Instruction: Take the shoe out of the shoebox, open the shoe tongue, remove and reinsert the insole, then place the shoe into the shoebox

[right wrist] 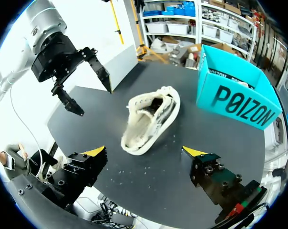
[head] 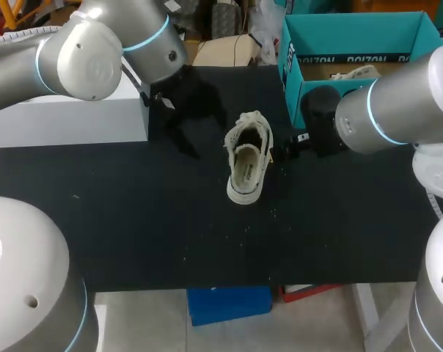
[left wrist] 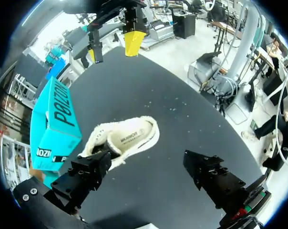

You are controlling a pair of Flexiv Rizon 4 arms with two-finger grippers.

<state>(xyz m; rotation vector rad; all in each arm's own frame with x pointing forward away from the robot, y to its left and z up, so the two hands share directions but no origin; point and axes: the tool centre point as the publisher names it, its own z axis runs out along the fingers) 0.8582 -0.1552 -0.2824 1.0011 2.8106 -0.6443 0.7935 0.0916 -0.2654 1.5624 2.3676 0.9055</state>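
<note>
A cream low shoe (head: 247,158) stands on its sole in the middle of the black table (head: 133,220), its printed insole (head: 245,172) showing through the opening. The teal shoebox (head: 361,51) stands open at the back right, with another pale shoe (head: 357,72) inside. My left gripper (head: 186,132) hangs open to the left of the shoe and holds nothing. In the left wrist view the shoe (left wrist: 122,140) lies just ahead of one finger (left wrist: 82,179). My right gripper (right wrist: 145,152) is open, close to the shoe (right wrist: 149,119) on its right side.
A white box (head: 67,117) stands on the table's back left, behind my left arm. The shoebox (right wrist: 237,98) is ahead of my right gripper, to the right of the shoe. The front half of the table carries only small crumbs.
</note>
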